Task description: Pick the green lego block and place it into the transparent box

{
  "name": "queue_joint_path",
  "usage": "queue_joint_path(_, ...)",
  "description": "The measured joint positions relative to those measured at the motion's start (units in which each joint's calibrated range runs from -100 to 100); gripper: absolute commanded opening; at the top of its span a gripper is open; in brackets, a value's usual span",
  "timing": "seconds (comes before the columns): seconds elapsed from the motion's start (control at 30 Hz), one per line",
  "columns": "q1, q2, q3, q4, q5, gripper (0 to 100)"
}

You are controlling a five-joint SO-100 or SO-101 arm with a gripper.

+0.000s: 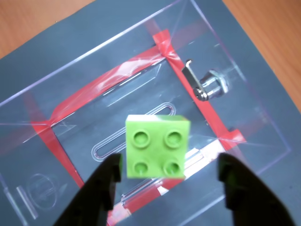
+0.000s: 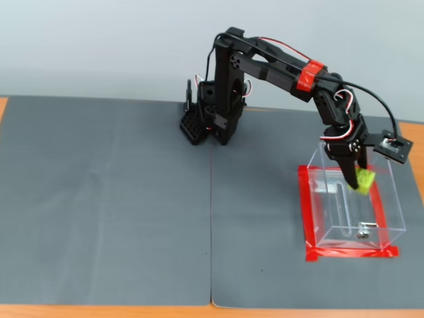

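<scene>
The green lego block (image 1: 157, 148), studs facing the camera, is between my gripper's (image 1: 170, 162) spread fingers, over the inside of the transparent box (image 1: 244, 56). The left finger (image 1: 110, 176) is at the block's edge; the right finger (image 1: 233, 176) stands clear of it with a gap. In the fixed view the gripper (image 2: 354, 182) points down into the top of the box (image 2: 392, 212) with the block (image 2: 364, 179) at its tips. The box floor shows a slot (image 1: 136, 127) and a metal fitting (image 1: 211, 84).
Red tape (image 2: 351, 253) frames the box's base on the dark grey mat (image 2: 106, 199). The arm's base (image 2: 212, 122) stands at the mat's far edge. Orange wooden table (image 1: 268, 33) shows beyond the mat.
</scene>
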Motion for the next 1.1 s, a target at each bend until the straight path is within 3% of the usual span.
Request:
queue_joint_path(0.27, 0.0, 0.0, 0.0, 0.0, 0.0, 31)
queue_joint_path(0.6, 1.7, -0.9, 0.0, 0.0, 0.0, 2)
queue_joint_path(0.9, 10.5, -11.9, 0.0, 0.5, 0.1, 2)
queue_joint_path(1.1, 19.9, -20.1, 0.0, 7.4, 0.1, 2)
